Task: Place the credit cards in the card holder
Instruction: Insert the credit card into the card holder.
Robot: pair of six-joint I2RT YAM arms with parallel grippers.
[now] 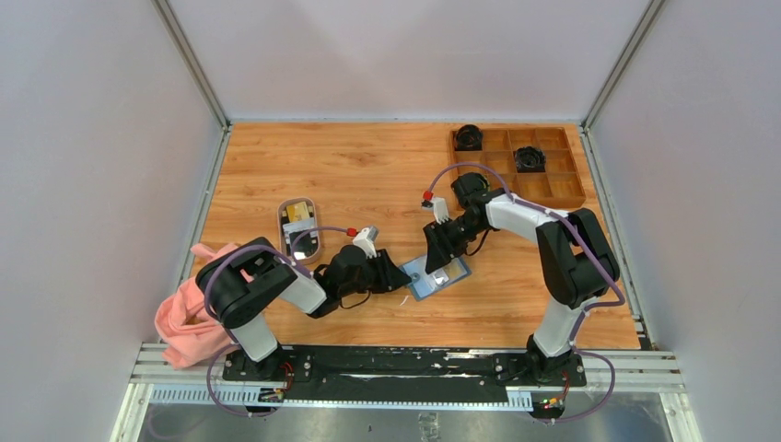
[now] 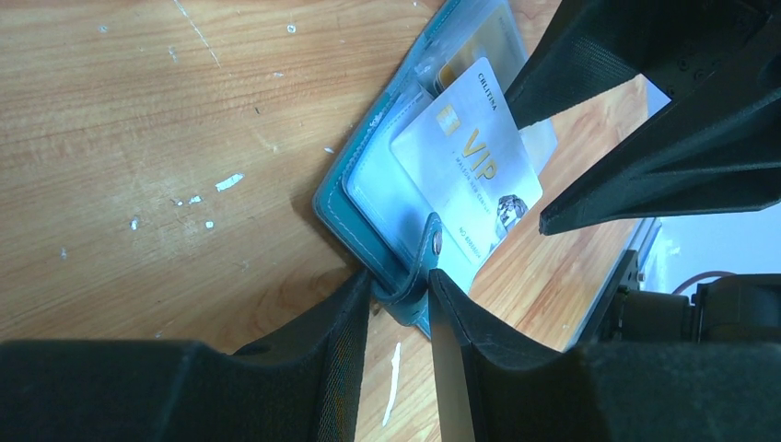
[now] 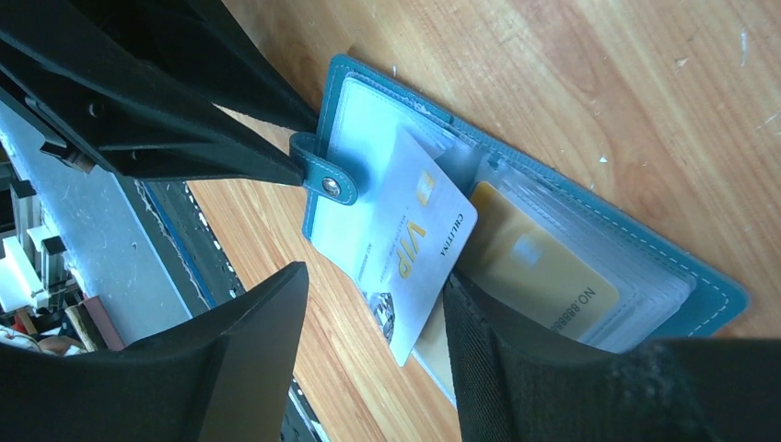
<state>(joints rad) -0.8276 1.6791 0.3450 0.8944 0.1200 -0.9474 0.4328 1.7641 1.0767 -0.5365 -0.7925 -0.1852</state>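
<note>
The teal-blue card holder [image 1: 438,276] lies open on the wood near the front. My left gripper [image 1: 396,274] [image 2: 401,281] is closing on its near edge, by the snap strap. A white VIP credit card [image 2: 470,157] [image 3: 405,249] sits tilted, partly in a clear pocket, its lower end sticking out over the table. My right gripper [image 1: 444,247] [image 3: 373,276] is open around that end; one finger is beside the card's edge, the other well apart from it. A gold card [image 3: 534,267] rests inside a pocket of the card holder [image 3: 714,296] [image 2: 341,207]. Other credit cards [image 1: 297,213] lie in a small oval dish [image 1: 284,230].
A brown wooden compartment tray [image 1: 553,184] with two black objects stands at the back right. A pink cloth [image 1: 189,318] hangs over the front left corner. The right gripper's fingers [image 2: 645,110] fill the upper right of the left wrist view.
</note>
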